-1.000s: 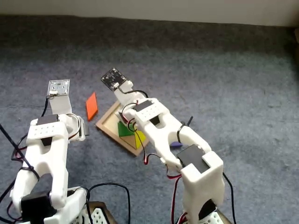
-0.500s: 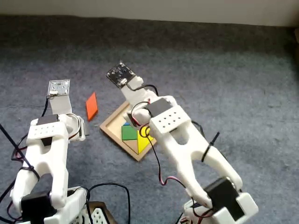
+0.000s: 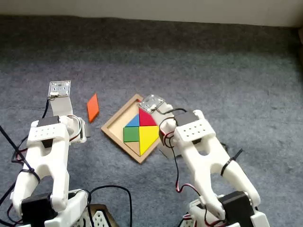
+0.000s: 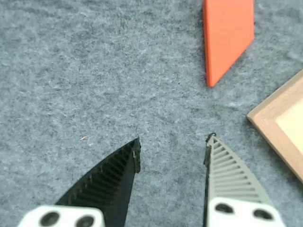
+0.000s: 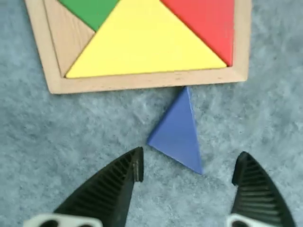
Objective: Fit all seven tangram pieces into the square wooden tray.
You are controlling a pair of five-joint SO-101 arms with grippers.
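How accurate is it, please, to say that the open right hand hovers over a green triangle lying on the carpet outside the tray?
The colour is wrong: the right wrist view shows the open right hand over a blue triangle, not green, on the carpet outside the tray.

Left wrist view: orange piece point(image 4: 227, 38), tray point(image 4: 271, 124) cut off at edge. High view: right arm point(image 3: 195, 131) hid tray corner.

Grey carpeted counter point(image 3: 227, 71). Lying directly on it: square wooden tray point(image 3: 113, 124), orange parallelogram point(image 3: 93, 107) near but apart from the tray's corner, small blue triangle point(image 5: 179, 135) with tip just beside the tray's outer edge.
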